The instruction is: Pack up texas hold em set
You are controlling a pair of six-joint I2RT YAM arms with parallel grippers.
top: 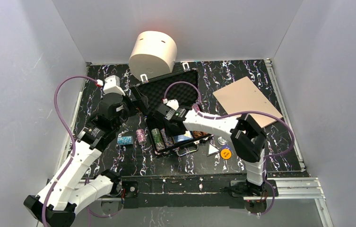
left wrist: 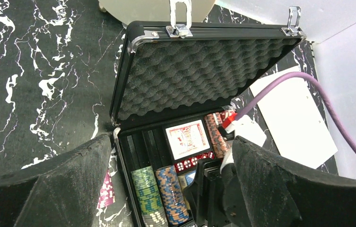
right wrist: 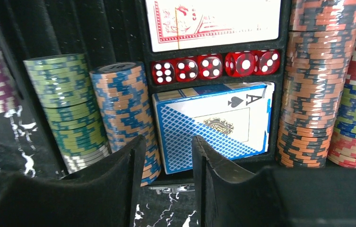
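Note:
The black briefcase (top: 169, 90) stands open at mid-table, its foam lid (left wrist: 199, 71) up. Its tray holds green chips (right wrist: 67, 104), blue-orange chips (right wrist: 126, 109), orange chips (right wrist: 308, 80), a red deck (right wrist: 213, 21), a blue deck (right wrist: 213, 118) and red dice (right wrist: 216, 66). My right gripper (right wrist: 166, 146) is open and empty, over the tray's front edge just before the blue deck. My left gripper (left wrist: 171, 142) is wide open and empty, high beside the open lid's left end. A teal stack (top: 125, 140) and a magenta stack (top: 141, 137) lie loose left of the case. The yellow button (top: 226, 153) lies to its right.
A cream cylinder (top: 153, 53) stands behind the lid. A tan board (top: 247, 100) lies at the back right. A small white triangle (top: 212, 150) and a silver disc (top: 221, 140) lie by the button. White walls close in on three sides.

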